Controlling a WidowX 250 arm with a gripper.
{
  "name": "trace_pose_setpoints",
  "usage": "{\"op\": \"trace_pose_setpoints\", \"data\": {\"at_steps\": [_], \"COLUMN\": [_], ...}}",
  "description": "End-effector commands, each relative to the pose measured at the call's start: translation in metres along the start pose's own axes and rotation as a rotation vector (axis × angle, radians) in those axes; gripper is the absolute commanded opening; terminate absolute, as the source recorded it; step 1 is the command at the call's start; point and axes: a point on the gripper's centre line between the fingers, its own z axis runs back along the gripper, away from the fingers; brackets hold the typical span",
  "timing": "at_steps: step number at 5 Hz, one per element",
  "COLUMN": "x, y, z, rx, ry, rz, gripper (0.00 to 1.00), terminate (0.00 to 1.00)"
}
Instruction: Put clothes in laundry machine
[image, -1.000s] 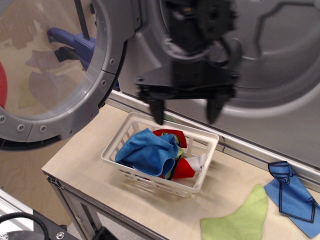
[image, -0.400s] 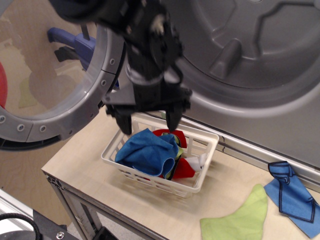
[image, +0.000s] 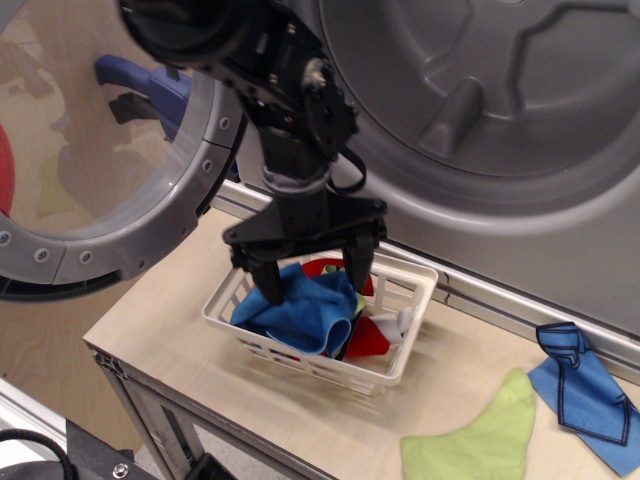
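The large grey laundry machine (image: 500, 100) fills the back, its ridged drum open. Its round bolted transparent door (image: 110, 150) is swung open to the left. A white basket (image: 400, 340) on the wooden table holds a blue cloth (image: 310, 310), a red cloth (image: 368, 340) and a white piece. My black gripper (image: 315, 285) is open, its fingers pointing down into the basket on either side of the blue cloth. A green cloth (image: 485, 435) and a blue cloth with dark stitching (image: 585, 395) lie on the table to the right.
The table's front edge (image: 250, 410) runs across the lower left, with a metal frame below. A metal rail (image: 520, 305) runs along the foot of the machine behind the basket. A blue object (image: 150, 85) shows through the door.
My gripper has swung left from in front of the drum and come down, so its open fingers now reach into the basket around the blue cloth.
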Motion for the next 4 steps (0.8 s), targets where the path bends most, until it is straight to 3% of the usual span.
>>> {"op": "trace_pose_setpoints", "data": {"at_steps": [1,3,4], "x": [0.006,0.007,0.011], "y": [0.0,0.0,-0.003], "z": [-0.027,-0.048,-0.053], "rx": [0.083,0.081,0.081], "ry": [-0.033,-0.058,-0.063], "rz": [0.072,0.054,0.03], "gripper": [1.0,1.0,0.0], "terminate": [0.0,0.0,0.0]}}
